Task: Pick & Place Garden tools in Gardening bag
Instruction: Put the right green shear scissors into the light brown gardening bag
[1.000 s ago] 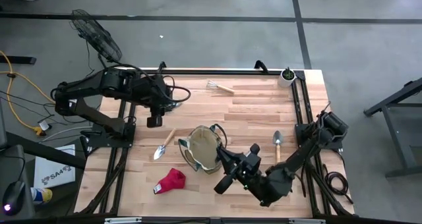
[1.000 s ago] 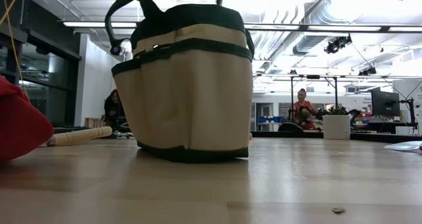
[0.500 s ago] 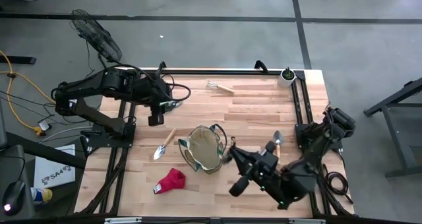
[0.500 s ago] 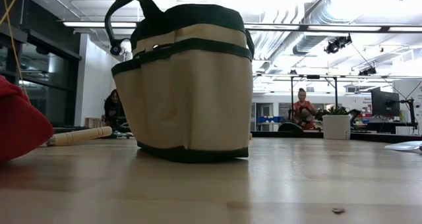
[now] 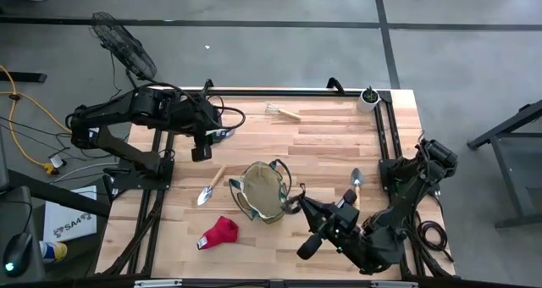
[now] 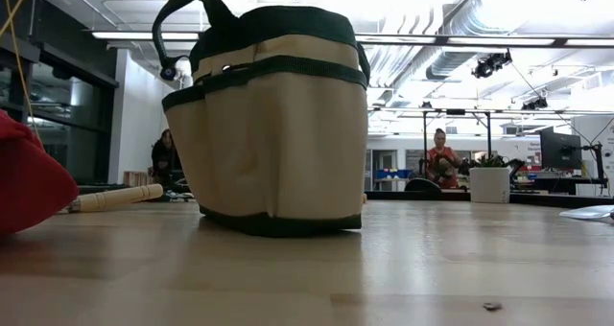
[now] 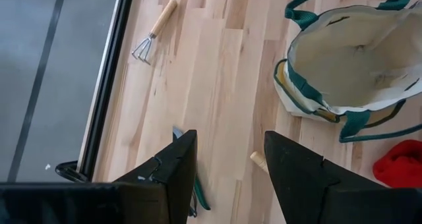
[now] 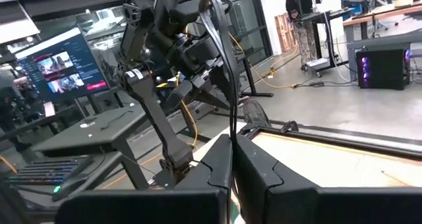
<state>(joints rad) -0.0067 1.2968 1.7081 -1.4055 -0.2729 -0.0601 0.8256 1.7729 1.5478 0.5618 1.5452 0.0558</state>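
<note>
Gardening bag (image 5: 261, 195) upright mid-table, my right arm only just pulling away from it.
Over the last second I've started swinging the right claw (image 5: 308, 246) off the bag's rim toward the near edge, fingers closed on a thin black cord; trowel (image 5: 356, 186) to its right, second trowel (image 5: 208, 187) and red glove (image 5: 218, 233) to its left, mini rake (image 5: 282, 112) far back; left claw (image 7: 227, 165) hovers open above the green-handled pruners (image 7: 194, 191).

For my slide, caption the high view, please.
Tan gardening bag mid-table among scattered tools; left gripper and right gripper hover apart.
</note>
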